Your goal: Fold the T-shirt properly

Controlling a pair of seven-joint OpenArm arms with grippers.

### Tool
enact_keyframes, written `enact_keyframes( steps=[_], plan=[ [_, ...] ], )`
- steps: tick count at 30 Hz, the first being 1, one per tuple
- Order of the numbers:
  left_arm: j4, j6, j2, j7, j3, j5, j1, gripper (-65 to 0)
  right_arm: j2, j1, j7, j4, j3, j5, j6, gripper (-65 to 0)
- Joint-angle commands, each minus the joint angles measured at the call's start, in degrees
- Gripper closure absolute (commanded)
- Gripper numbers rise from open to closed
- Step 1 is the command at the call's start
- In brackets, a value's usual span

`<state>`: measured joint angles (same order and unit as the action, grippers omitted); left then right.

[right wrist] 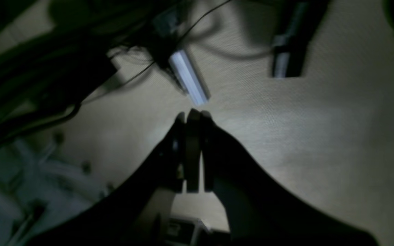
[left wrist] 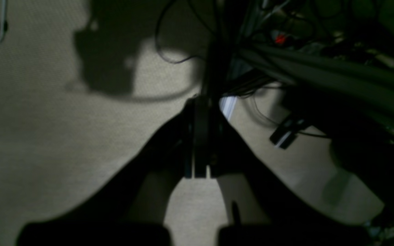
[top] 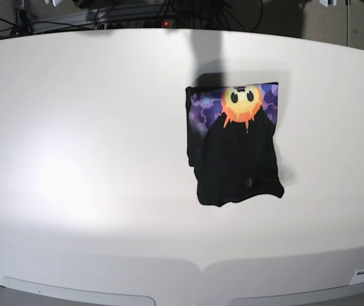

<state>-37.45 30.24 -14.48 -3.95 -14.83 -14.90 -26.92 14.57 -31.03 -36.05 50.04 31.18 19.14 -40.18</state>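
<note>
The black T-shirt (top: pixel 236 156) lies in a folded bundle on the white table (top: pixel 73 127), right of centre in the base view. Its top part shows the orange-yellow sun face (top: pixel 241 102) on purple, and a plain black layer covers the lower part. Only small bits of both arms show at the top edge of the base view. In the left wrist view, my left gripper (left wrist: pixel 199 102) is shut and empty, over beige carpet. In the right wrist view, my right gripper (right wrist: pixel 192 114) is shut and empty, also over carpet. The T-shirt shows in neither wrist view.
Cables and a power strip (top: pixel 137 22) run behind the table's far edge. The left wrist view shows dark cables and frame parts (left wrist: pixel 320 68). The right wrist view shows a white bar (right wrist: pixel 188 77) and a black device (right wrist: pixel 287 51) on the carpet.
</note>
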Motion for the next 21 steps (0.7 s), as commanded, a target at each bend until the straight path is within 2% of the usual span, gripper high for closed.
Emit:
enact_keyframes(
  steps=[1,5,7,9,13,16,21],
  plan=[
    [1.9,1.0,-0.4,1.4,-0.1,1.6,0.9,0.0,1.6,1.5,1.7,-2.8,-0.9,-1.2,0.2,0.0],
    [8.9,1.3,-0.5,2.3,-0.1,5.5,6.6,0.0,3.5,9.8,9.3,-14.8,-6.6,-7.6,0.2,0.0],
    [10.6,1.3,-0.4,2.3,-0.1,5.9,8.6,0.0,3.5,13.2,11.6,-18.6,-9.8,-10.3,3.1,0.0],
    [11.5,1.3,-0.2,2.3,-0.1,5.9,10.3,0.0,3.3,15.6,12.9,-21.1,-13.1,-10.0,4.7,0.0],
    [11.8,1.3,0.4,-0.3,-0.1,6.1,13.7,0.0,1.7,19.2,13.8,-22.9,-19.4,-9.3,5.2,0.0],
    [13.0,1.3,1.0,-2.4,-0.1,5.9,15.9,0.0,-0.4,20.9,14.1,-22.9,-23.5,-9.4,8.3,0.0],
    [17.0,-0.4,3.5,-0.8,-0.1,6.1,17.7,0.0,-2.4,21.7,16.6,-22.9,-28.6,-9.4,11.8,0.0]
  ],
)
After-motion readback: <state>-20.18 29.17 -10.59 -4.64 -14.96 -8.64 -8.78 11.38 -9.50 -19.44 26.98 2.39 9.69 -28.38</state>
